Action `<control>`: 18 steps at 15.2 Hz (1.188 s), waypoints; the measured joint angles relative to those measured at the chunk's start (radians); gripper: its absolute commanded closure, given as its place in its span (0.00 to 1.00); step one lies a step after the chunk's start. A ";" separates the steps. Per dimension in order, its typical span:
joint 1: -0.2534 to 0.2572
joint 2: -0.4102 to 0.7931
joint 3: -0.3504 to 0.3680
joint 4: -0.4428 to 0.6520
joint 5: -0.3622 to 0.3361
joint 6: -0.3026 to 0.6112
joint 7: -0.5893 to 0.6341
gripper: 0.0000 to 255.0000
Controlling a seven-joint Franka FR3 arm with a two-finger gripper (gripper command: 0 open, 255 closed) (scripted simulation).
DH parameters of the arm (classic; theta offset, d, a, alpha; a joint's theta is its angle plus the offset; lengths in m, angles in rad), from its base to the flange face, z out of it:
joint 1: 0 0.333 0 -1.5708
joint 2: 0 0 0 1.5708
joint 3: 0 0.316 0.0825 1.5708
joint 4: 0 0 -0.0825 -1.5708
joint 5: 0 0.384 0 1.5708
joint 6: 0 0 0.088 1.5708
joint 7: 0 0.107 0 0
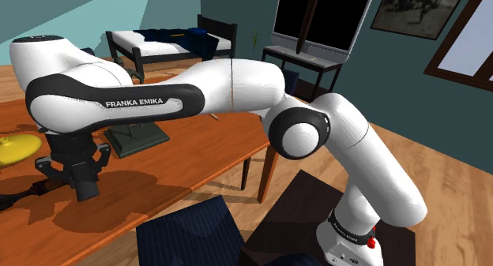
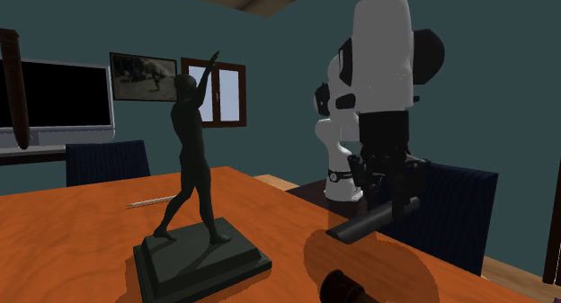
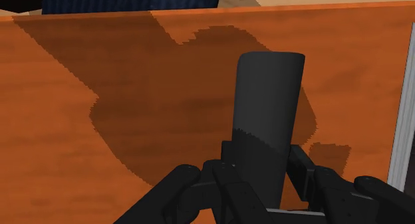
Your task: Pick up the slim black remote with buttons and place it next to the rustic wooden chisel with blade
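Orange-brown counter lies below the claw, its fingers closed on one end of the dark remote, held clear of the wood. Gripped so near its end, the remote may swivel or slip out in transit, or clip the statue.

Entry, shoulder view: white lettering "FRANKA EMIKA" was read on the dark band of the white arm. Small white print on the dark base ring was illegible. No other text was noted.
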 measured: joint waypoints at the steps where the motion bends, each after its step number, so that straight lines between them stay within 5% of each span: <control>1: -0.004 -0.003 0.000 -0.018 0.000 0.015 -0.001 1.00; 18: -0.026 -0.005 -0.001 -0.213 -0.005 0.210 0.006 1.00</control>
